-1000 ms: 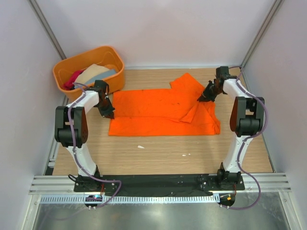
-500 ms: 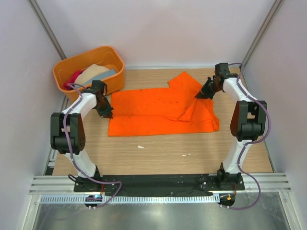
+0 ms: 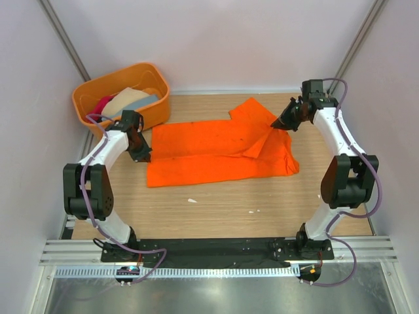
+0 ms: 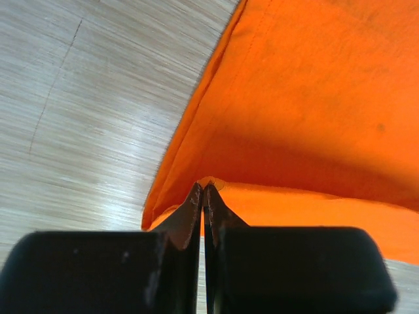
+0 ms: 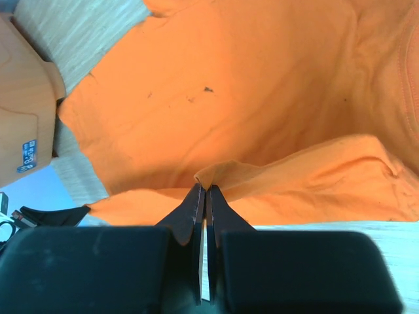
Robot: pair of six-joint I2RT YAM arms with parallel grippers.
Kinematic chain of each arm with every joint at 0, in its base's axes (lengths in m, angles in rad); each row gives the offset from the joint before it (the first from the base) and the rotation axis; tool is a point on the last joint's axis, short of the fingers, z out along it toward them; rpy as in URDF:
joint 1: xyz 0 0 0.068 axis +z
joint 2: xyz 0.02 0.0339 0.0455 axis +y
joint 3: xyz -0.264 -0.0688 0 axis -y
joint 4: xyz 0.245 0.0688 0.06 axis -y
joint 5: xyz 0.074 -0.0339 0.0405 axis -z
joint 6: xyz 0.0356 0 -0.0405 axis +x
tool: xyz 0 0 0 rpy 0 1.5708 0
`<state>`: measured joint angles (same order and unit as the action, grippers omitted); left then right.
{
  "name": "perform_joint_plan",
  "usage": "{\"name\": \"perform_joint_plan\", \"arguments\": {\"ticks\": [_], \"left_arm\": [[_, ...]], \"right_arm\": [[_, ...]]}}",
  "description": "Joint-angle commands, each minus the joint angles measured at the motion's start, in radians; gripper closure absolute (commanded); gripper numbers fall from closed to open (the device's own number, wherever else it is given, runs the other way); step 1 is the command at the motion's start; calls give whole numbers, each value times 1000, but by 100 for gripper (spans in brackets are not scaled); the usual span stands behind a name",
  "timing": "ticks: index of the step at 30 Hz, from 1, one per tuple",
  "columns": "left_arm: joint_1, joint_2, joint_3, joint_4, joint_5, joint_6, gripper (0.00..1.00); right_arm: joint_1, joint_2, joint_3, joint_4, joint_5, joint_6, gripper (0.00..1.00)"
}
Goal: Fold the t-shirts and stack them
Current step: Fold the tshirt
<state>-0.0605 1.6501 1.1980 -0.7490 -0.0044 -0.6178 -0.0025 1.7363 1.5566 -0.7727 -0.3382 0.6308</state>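
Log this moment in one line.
left gripper: shut on bright orange cloth t-shirt, left edge | right gripper: shut on its right side | other shirts: in orange plastic tub

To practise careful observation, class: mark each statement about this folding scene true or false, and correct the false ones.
1. The right tool is shut on the orange t-shirt. True.
2. The orange tub sits at the table's far left corner. True.
3. The tub is empty. False: it holds beige, pink and grey-blue cloth.
4. The left tool hangs open over the tub. False: it is shut on the shirt's left edge.
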Motion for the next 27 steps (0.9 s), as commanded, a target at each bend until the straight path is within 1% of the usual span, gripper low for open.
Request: {"name": "perform_joint_plan", "arguments": {"ticks": [1,10,17,20,27], "left_arm": [[4,-15,-3,-9,-45,3,100],[4,56,46,20,-35,27,100],[4,123,97,34,-2,33,100],[4,152,117,33,-2,35,100],[4,192,132,31,-6,38,100]], "right_arm": [[2,6,-15,15,-5,-17,99],[2,69,5,24,2,-26,99],[2,104,52,-11,44,-26,99],[2,109,69,-45,71,-26,99],[-5,112,68,-46,80,-25,99]]}}
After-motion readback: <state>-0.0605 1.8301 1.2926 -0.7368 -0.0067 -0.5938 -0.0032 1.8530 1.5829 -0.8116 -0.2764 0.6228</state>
